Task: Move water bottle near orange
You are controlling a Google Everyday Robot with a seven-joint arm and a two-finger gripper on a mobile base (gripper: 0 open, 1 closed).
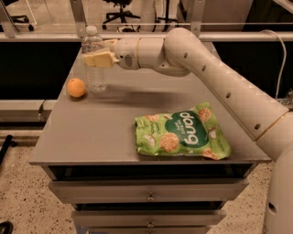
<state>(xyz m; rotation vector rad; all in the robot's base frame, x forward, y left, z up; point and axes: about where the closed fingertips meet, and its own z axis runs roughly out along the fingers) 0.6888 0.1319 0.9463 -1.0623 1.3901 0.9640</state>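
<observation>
Nearest is the table's (100,132) front edge, with closed drawers (149,189) beneath it. On the near right of the grey top lies a green snack bag (183,136), flat, printed side up, well apart from everything else. The middle of the top between the bag and the far left corner is bare.

Farther back on the left sits the orange (76,87), close to the left edge. Just to its right stands the water bottle (97,77), upright, cap on, with a narrow gap between the two. Whether its base rests on the table or hangs just above it cannot be told.

The end effector (94,55) is clamped on the bottle at label height, one pale pad lying across the near side. The white arm (215,77) comes in from the right, passing over the far part of the table, above and behind the bag.

Beyond the table run a rail (46,37) and an office chair (120,13).
</observation>
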